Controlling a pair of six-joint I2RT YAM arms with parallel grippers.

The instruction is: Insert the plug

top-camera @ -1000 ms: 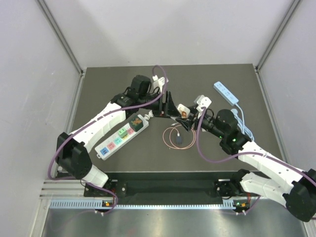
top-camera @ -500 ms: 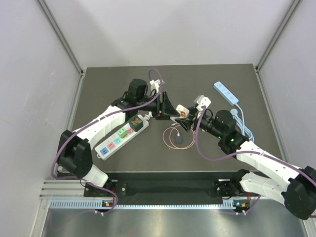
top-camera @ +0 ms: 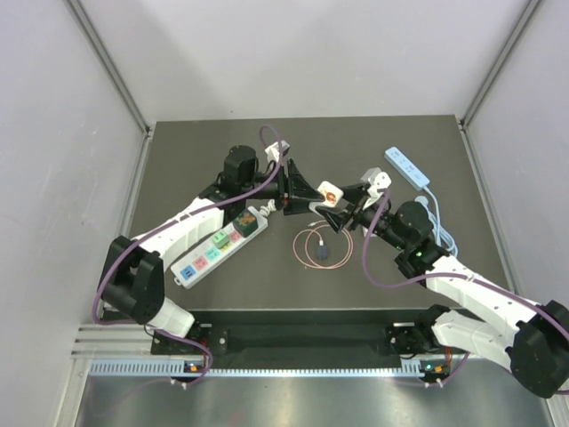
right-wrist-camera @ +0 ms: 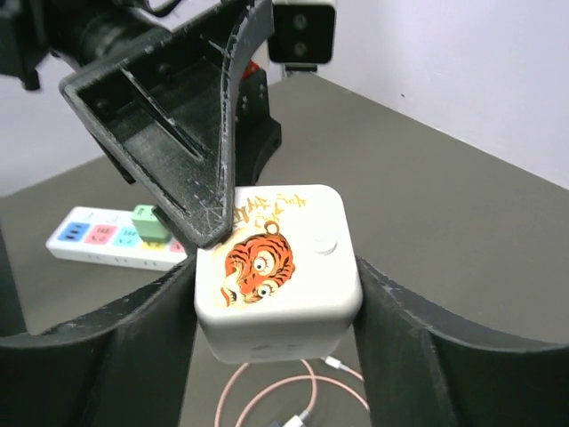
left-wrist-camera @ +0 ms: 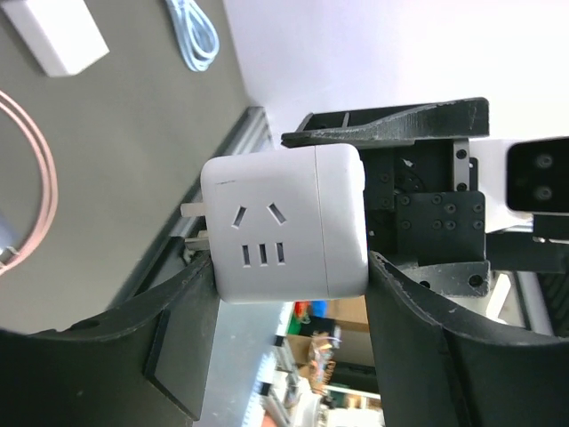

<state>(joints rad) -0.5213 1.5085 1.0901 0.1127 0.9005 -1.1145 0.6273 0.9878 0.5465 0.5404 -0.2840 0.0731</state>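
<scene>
Your left tool (left-wrist-camera: pixel 292 263) and right tool (right-wrist-camera: pixel 276 267) both pinch the white tiger-stickered cube plug (top-camera: pixel 329 190); the white, colour-socketed power strip (top-camera: pixel 220 246) lies left of it, nearer your left arm.

The table (top-camera: pixel 178 160) has a dark grey-brown top, with pale panels standing along its far, left and right edges. Several things lie directly on it. A white power strip (top-camera: pixel 212 249) with coloured sockets lies diagonally in the left half, 1 end pointing at the near-left corner; a green adapter (top-camera: pixel 242 222) sits in its far end. A coiled pink cable (top-camera: pixel 313 242) lies near the middle. A pale blue power strip (top-camera: pixel 406 166) lies diagonally toward the far-right corner, and its pale cord (top-camera: pixel 437 222) trails beside the right edge.
</scene>
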